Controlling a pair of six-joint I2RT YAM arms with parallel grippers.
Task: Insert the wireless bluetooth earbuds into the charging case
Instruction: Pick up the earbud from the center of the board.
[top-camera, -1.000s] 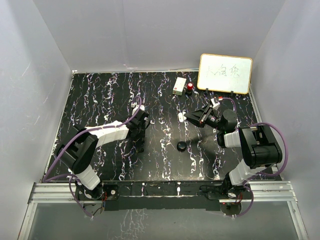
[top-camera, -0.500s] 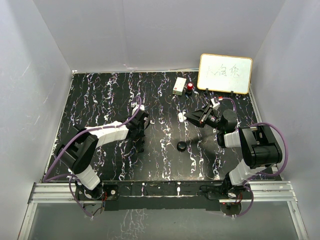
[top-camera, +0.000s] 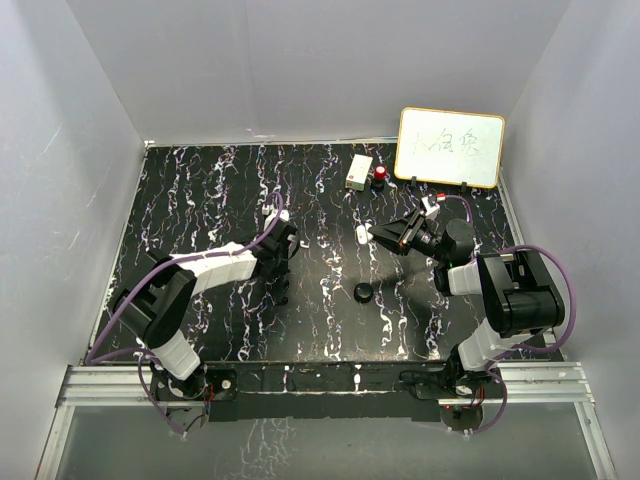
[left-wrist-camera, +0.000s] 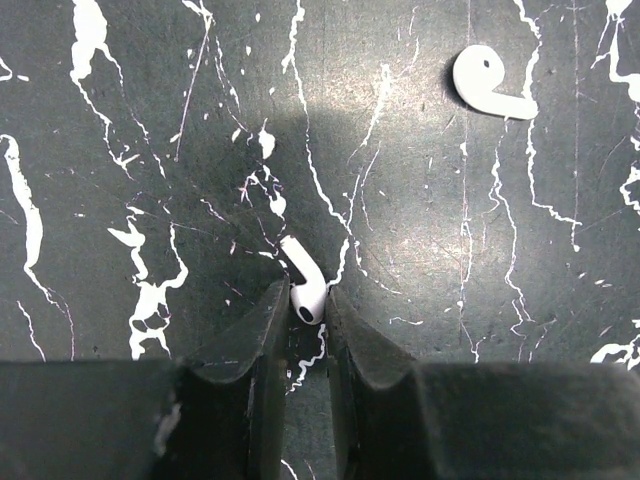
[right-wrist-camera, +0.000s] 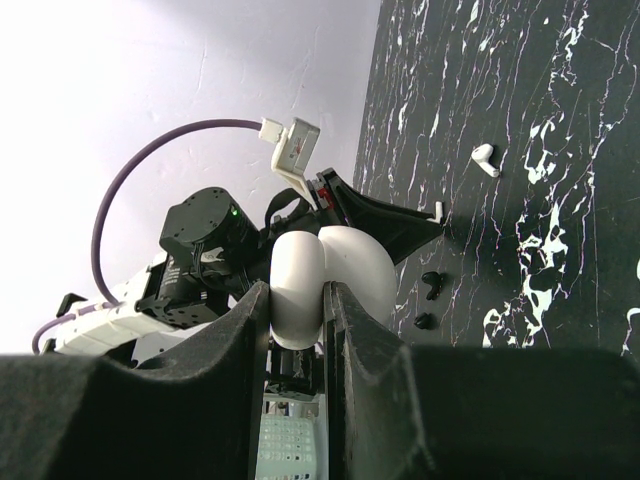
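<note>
No brand or label can be read anywhere, and the only writing is far to the right. On the left, the left tool (left-wrist-camera: 305, 300) is down at the black, white-veined table (left-wrist-camera: 150, 150). Its two dark fingers are drawn in until only a narrow gap is left, and they are clamped on the bulb end of a white earbud (left-wrist-camera: 303, 275). That earbud's stem pokes out past the fingertips, tilted away to the left. A second white earbud (left-wrist-camera: 487, 82) lies loose on the table, well apart from the pinched one, toward the upper right of the left wrist view, with a small dark hole showing on its bulb. Toward the middle of the table a black puck (top-camera: 364, 292) sits alone. The right wrist view also shows two tiny black pieces (right-wrist-camera: 430, 285) lying near each other on the table, too small to identify. The right tool (right-wrist-camera: 297, 300) is closed on the white charging case (right-wrist-camera: 330, 270). Two rounded white halves show, with one squeezed between the fingers. At the far edge stand a white box (top-camera: 358, 172) and a small red object (top-camera: 381, 177) just beside it. To their right a whiteboard (top-camera: 450, 147) leans upright, bearing a few handwritten characters that are too faint to read.
</note>
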